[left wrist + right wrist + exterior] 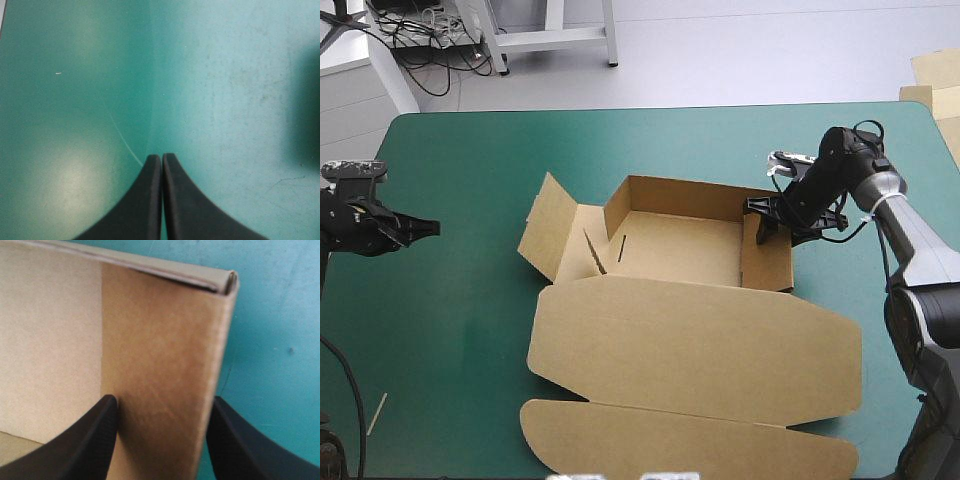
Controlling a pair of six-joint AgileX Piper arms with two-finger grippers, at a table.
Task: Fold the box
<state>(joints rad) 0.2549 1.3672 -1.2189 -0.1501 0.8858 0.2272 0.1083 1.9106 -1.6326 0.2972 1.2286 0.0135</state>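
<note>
Lid panels [695, 345] of the box [670, 245] lie flat toward the worktop's [450, 330] near edge, the tray at its middle. The right gripper's [162, 405] fingers straddle the right wall [160, 340], spread. The left gripper [161, 157] is clenched and empty near the left edge. With only 1 arm engaged, a push could slide the tray.

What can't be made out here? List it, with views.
High view: the right gripper hides part of the right wall of the box.
High view: the frame's bottom cuts off the lid's near edge.
High view: a pale sliver on the cover, too small to name.
Left wrist view: only cover past the left gripper; no box.
</note>
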